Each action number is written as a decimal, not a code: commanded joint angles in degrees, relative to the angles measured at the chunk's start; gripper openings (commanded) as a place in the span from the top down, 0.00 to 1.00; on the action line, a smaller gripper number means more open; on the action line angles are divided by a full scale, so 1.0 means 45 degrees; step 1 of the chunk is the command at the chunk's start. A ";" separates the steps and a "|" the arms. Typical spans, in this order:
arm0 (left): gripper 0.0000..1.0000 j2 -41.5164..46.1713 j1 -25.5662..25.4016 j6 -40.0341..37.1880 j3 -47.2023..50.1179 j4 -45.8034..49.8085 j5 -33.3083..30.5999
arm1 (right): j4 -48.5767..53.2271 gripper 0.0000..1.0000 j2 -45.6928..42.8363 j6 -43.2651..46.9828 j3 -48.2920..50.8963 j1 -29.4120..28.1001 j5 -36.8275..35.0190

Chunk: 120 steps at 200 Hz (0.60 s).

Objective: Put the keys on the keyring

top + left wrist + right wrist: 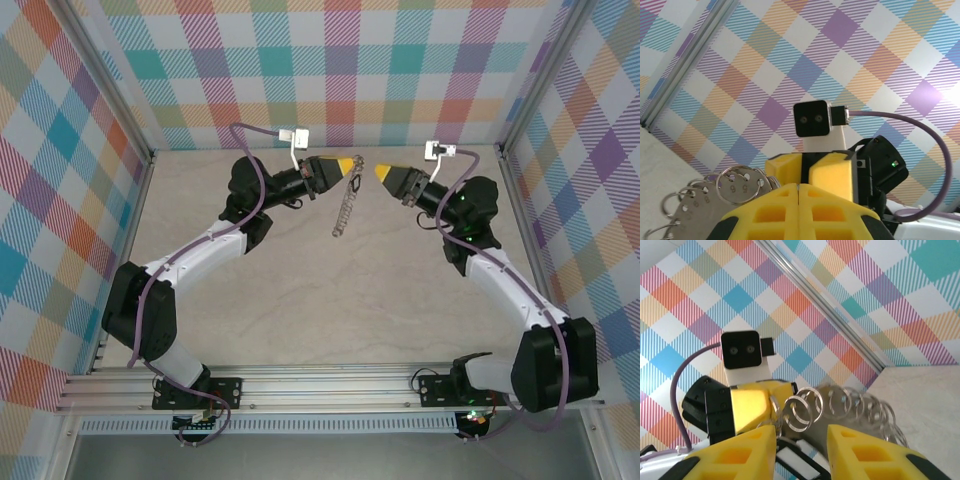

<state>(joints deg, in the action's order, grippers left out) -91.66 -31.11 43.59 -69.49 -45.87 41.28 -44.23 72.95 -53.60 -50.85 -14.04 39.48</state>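
Top external view has the left gripper clenched on the upper end of the silver-grey metal keyring, a bumpy chain of small loops dangling from its yellow tip, while the right gripper, jaws parted and empty, faces it just beside.

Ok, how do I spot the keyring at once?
Above the beige table, the left gripper and right gripper point yellow tips at each other. The keyring dangles from the left one: a silvery string of small loops, the only chain there.
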 commanded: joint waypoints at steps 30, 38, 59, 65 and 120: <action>1.00 0.0017 -0.0098 0.0328 0.0072 -0.1175 0.0008 | -0.2160 0.70 0.0875 -0.0685 -0.0994 -0.0556 0.0013; 1.00 0.0009 -0.0092 0.0333 0.0072 -0.1175 0.0012 | -0.2239 0.71 0.0934 -0.0686 -0.1023 -0.0683 0.0012; 1.00 -0.0008 -0.0113 0.0336 0.0073 -0.1175 0.0007 | -0.2273 0.72 0.1006 -0.0592 -0.1102 -0.0960 -0.0014; 1.00 -0.0027 -0.0101 0.0332 0.0071 -0.1175 0.0007 | -0.2276 0.72 0.1017 -0.0570 -0.1104 -0.1024 -0.0006; 1.00 -0.0022 -0.0117 0.0373 0.0053 -0.1211 0.0022 | -0.2283 0.76 0.1229 -0.0568 -0.1122 -0.1274 -0.0112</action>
<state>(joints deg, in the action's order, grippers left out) -91.68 -31.11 44.40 -69.45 -46.96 41.25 -51.48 77.84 -56.14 -53.98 -19.18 39.38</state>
